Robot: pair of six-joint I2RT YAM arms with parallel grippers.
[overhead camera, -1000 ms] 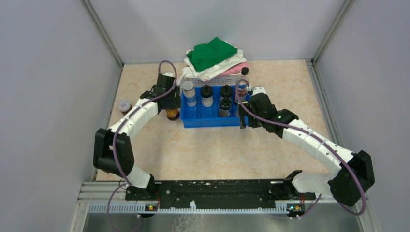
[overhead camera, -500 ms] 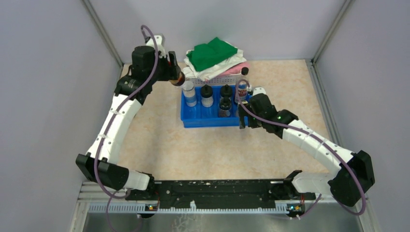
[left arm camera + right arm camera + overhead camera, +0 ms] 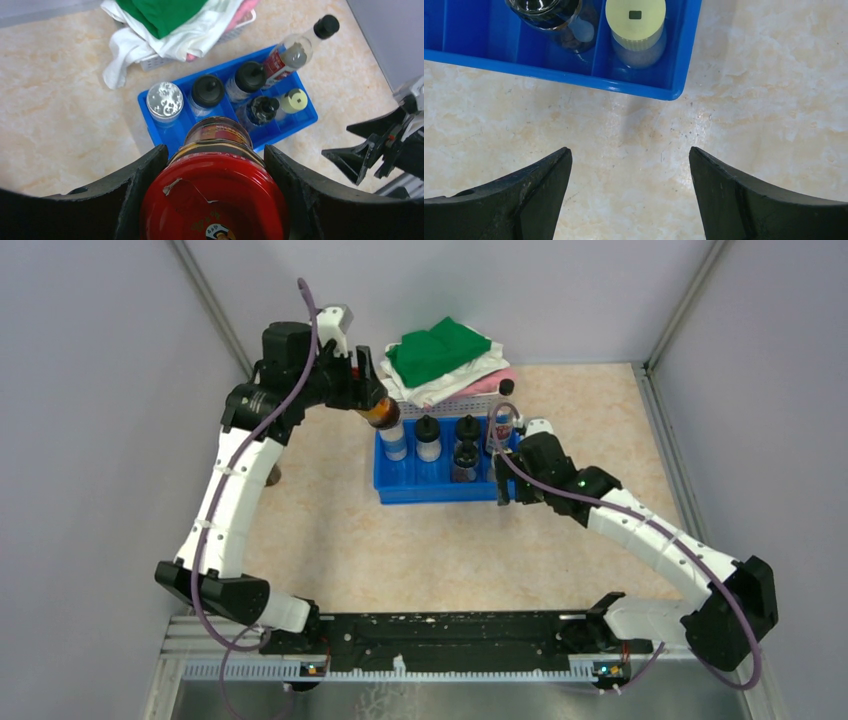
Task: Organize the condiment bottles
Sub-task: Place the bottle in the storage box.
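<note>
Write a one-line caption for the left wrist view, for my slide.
Left pincer holds a red-capped jar above a blue tray of bottles; right pincer open nearby.

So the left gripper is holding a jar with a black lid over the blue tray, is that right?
No, the lid is red, not black; the left wrist view shows it. The left gripper does hold the jar over the blue tray.

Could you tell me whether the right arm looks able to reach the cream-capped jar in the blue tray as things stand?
Probably yes. The right hand hangs open just outside the blue tray, the cream-capped jar sits in the corner slot straight ahead, and nothing stands between them.
</note>
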